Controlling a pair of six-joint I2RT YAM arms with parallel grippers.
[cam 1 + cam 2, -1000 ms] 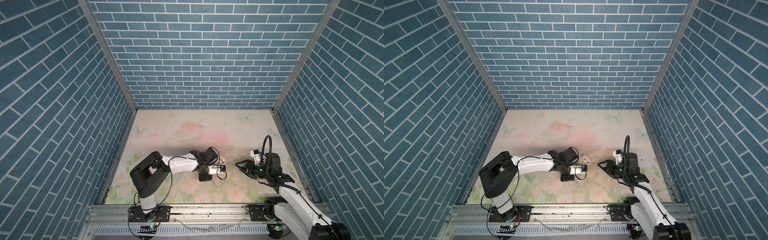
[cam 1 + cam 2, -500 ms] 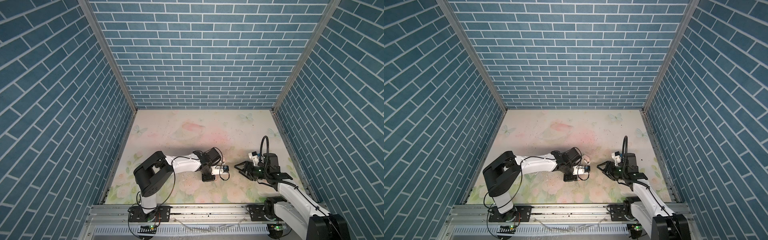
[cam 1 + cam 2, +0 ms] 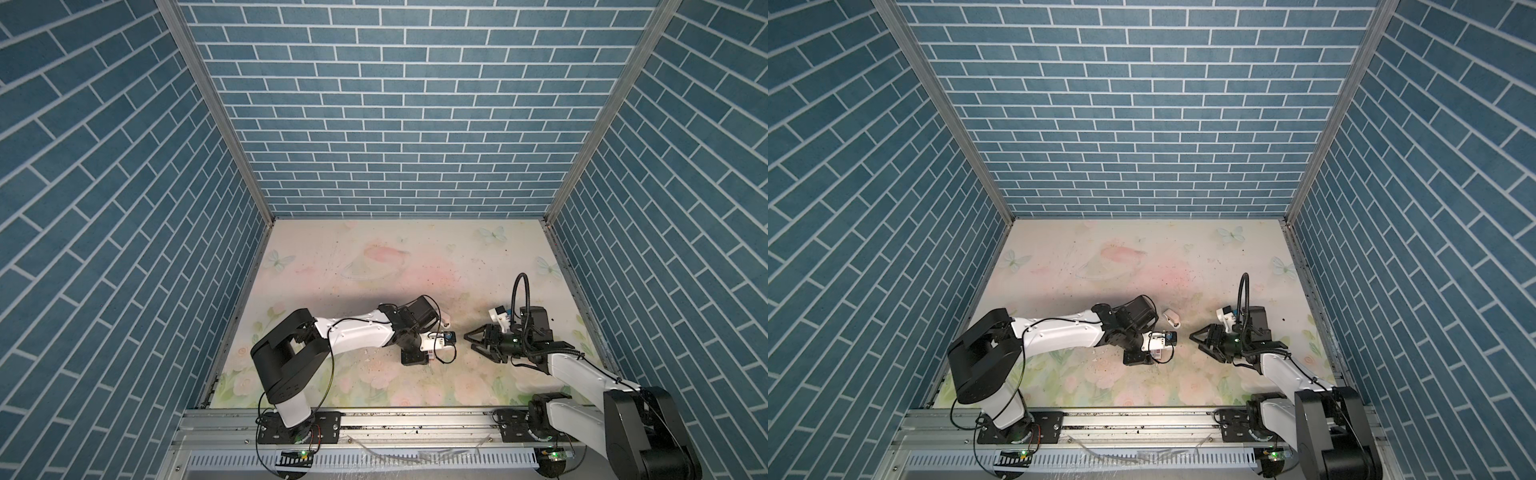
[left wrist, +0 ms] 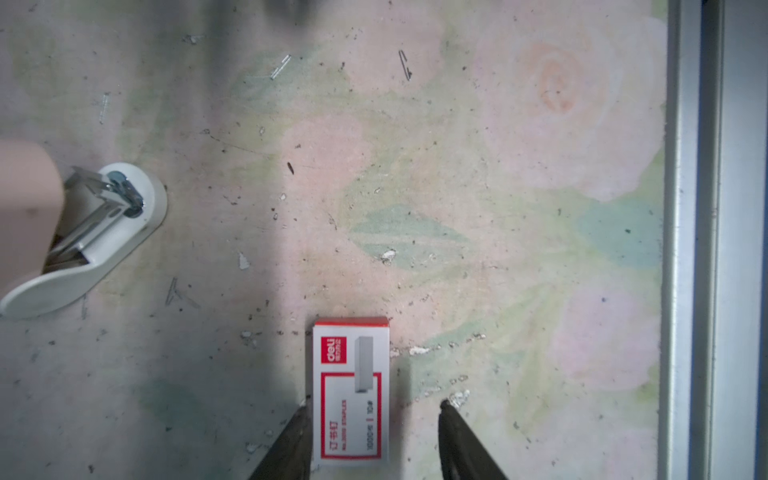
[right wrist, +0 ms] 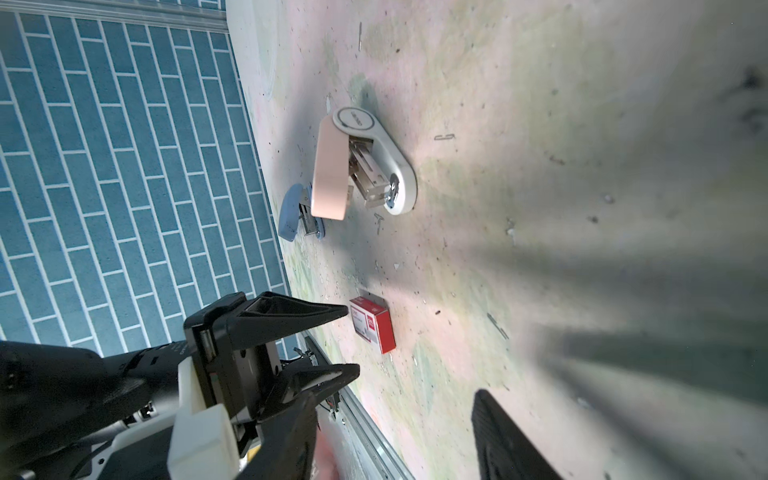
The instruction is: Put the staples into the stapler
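Three walls [image 3: 399, 124] of blue brick-pattern panelling box in my workspace, joined by pale metal corner posts [image 3: 216, 108]. I see a table mat [image 3: 374, 257] printed with pastel flowers and butterflies, scuffed, speckled with dark grit. An aluminium rail [image 3: 415, 419] runs along the near edge. Light even; soft shadow mid-mat.

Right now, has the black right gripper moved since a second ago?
Yes, slightly: the right gripper has shifted left in both top views, away from the grey metal rail on the right.
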